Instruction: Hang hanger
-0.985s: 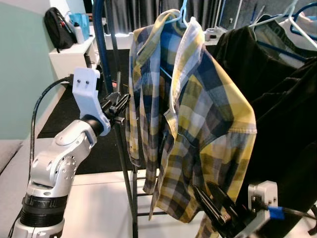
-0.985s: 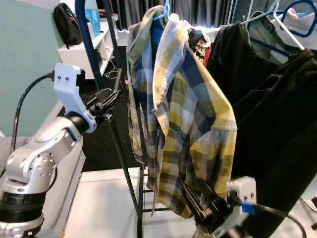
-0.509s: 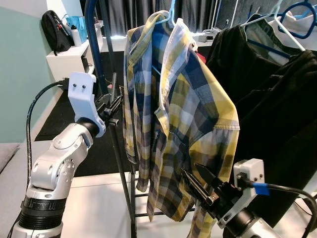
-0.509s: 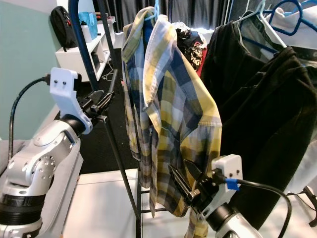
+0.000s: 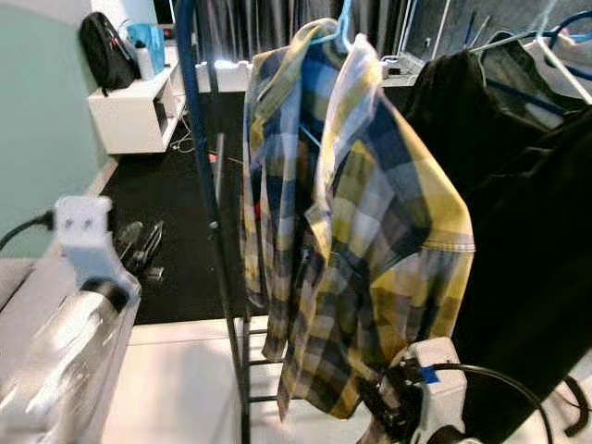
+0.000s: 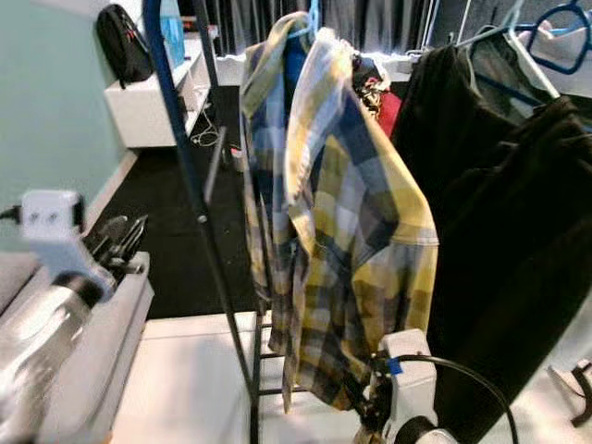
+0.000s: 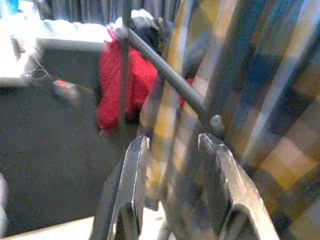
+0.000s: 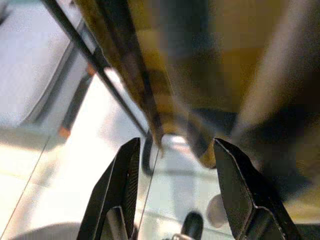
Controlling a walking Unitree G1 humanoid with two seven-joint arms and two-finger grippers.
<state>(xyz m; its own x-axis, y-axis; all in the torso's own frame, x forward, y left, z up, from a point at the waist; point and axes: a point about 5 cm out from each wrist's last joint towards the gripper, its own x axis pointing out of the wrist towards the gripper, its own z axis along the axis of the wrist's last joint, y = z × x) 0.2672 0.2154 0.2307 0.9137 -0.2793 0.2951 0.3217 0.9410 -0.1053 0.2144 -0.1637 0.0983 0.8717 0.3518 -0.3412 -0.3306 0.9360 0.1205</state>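
Teal wall (image 5: 42, 139), black floor mat (image 5: 176, 213), white shelf (image 5: 139, 116)

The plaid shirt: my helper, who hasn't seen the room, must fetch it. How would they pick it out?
Find the clothes rack with the blue upright pole. The plaid shirt hangs right beside that pole on a light blue hanger, left of the dark garments. It is the only yellow, blue and white checked piece; its neighbours are plain black.
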